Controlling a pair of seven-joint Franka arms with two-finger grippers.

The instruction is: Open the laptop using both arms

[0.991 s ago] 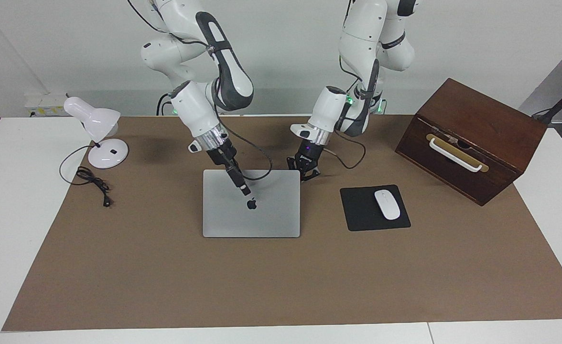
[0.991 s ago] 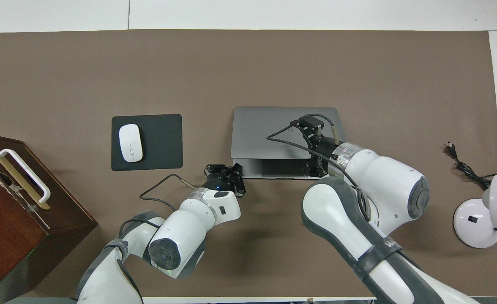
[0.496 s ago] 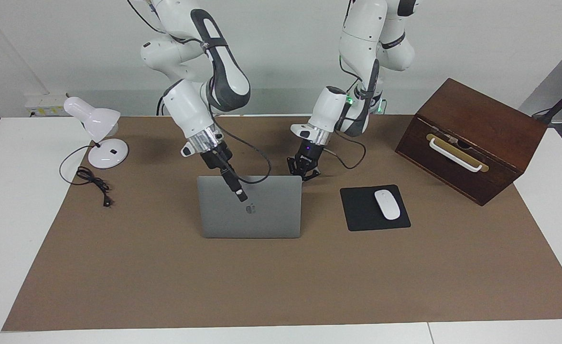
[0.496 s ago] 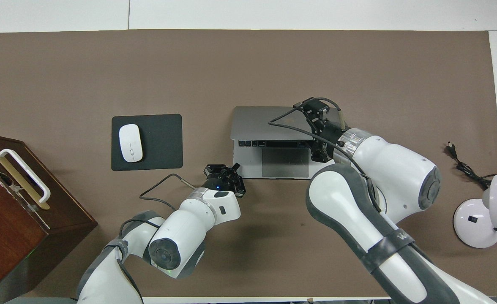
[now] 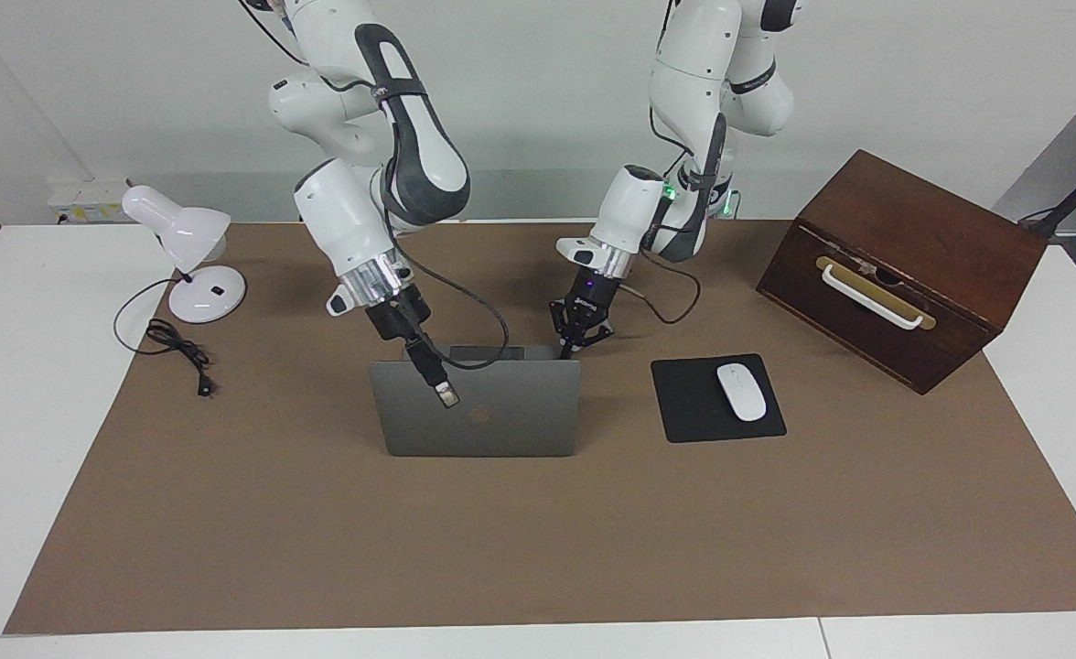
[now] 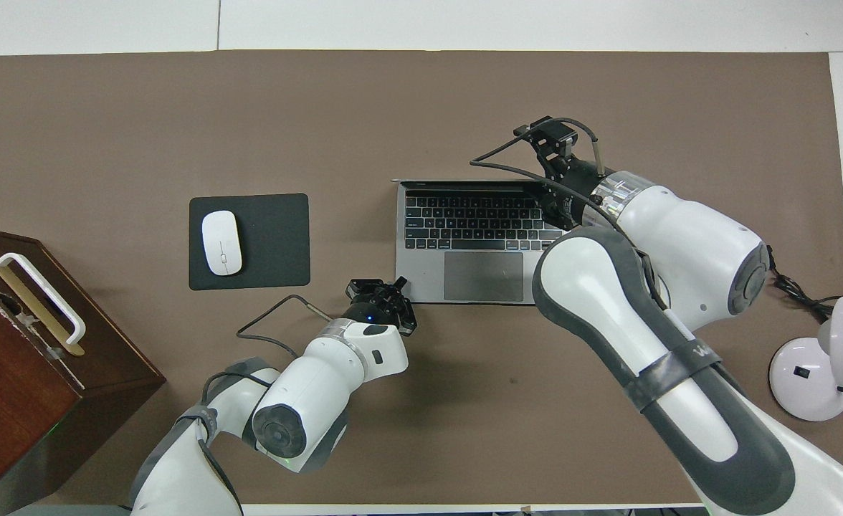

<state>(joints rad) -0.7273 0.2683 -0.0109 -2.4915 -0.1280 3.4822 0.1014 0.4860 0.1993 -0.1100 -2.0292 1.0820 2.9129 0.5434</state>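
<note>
The silver-grey laptop (image 5: 501, 421) stands open in the middle of the brown mat, its lid nearly upright with the apple logo facing away from the robots. Its black keyboard and trackpad show in the overhead view (image 6: 479, 244). My right gripper (image 5: 446, 395), long and narrow, reaches over the lid's top edge and lies against the lid's outer face; it also shows in the overhead view (image 6: 558, 154). My left gripper (image 5: 579, 334), a black claw, is low at the base's corner nearest the robots, toward the left arm's end; it also shows in the overhead view (image 6: 386, 294).
A black mouse pad (image 5: 684, 412) with a white mouse (image 5: 741, 392) lies beside the laptop toward the left arm's end. A brown wooden box (image 5: 922, 247) with a white handle stands at that end. A white desk lamp (image 5: 186, 247) and its cable (image 5: 177, 348) are at the right arm's end.
My right gripper has swung the lid up from slightly raised to nearly upright, uncovering the keyboard. My left gripper has stayed at the base's corner.
</note>
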